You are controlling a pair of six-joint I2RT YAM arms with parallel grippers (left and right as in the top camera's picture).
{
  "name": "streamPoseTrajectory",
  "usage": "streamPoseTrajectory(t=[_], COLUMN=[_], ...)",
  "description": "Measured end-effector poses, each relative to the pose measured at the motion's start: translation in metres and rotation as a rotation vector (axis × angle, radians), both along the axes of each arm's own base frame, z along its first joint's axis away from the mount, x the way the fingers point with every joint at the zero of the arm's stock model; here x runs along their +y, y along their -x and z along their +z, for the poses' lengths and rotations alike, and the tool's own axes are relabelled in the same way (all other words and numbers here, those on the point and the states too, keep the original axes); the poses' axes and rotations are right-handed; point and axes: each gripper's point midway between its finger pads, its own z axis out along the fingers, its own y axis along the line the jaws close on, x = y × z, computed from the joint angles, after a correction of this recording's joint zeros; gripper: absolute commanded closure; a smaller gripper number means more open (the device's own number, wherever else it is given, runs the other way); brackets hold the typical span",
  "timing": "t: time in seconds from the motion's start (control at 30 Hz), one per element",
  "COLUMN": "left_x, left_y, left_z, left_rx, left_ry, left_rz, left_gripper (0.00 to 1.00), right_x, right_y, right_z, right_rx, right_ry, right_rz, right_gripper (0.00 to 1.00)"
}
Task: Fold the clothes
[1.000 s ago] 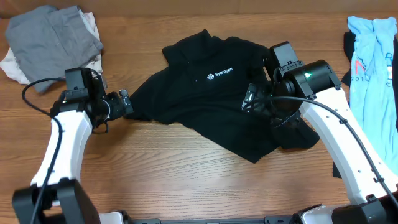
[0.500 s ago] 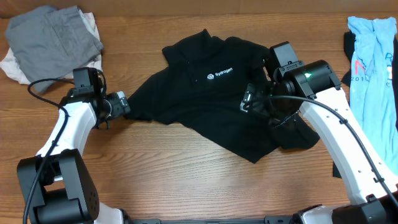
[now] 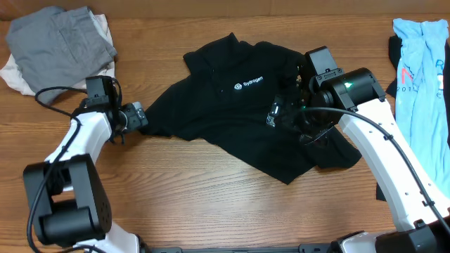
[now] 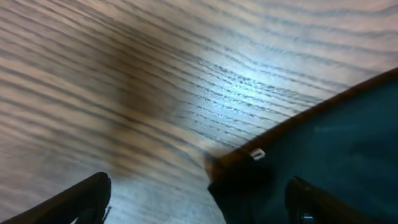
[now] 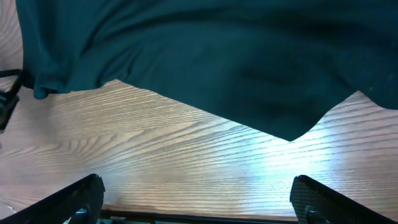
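Left arm's elbow drawn nearer, left gripper wide at the left sleeve corner of the black T-shirt, crumpled mid table; right gripper shifted left, wide above its right side, probably to spread it.

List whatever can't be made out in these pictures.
- Overhead: the right side of the black shirt lies under the right arm.
- Overhead: the blue shirt is cut off by the right edge, and its red print is too small to read.
- Overhead: the white piece is mostly under the grey piece.
- Left wrist: blurred, so the white tag on the shirt's hem is unreadable.
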Motion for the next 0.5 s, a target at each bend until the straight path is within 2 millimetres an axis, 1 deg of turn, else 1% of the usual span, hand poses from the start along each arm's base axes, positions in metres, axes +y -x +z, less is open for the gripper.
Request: streamPoseTrajectory(t=[0.1,0.17,0.2,0.37,0.5], left_x=[-0.003,-0.005,-0.006,-0.011,-0.014], left_y=[-0.001,-0.003,-0.004,-0.009,-0.010], left_z=[-0.008,-0.009,-0.009,-0.006,-0.006], left_rx=[0.010,0.003,-0.002,-0.028,-0.029], left_ry=[0.017,0.026,0.029,0.057,0.062], left_rz=[-0.016,-0.022,-0.026,-0.047,-0.062], left_gripper=[0.09,0.16,0.21,0.19,0.19], right_x=[0.000,0.000,0.001,0.000,-0.008], right_y=[0.000,0.000,0.000,0.001,0.004], right_z=[0.000,0.000,0.000,0.000,-0.003], right_rx=[0.001,0.001,0.001,0.005,0.032], right_ry=[-0.002,-0.003,-0.003,-0.001,0.038], right_rz=[0.001,0.001,0.001,-0.002,-0.072], right_gripper=[0.00,0.00,0.00,0.00,0.00])
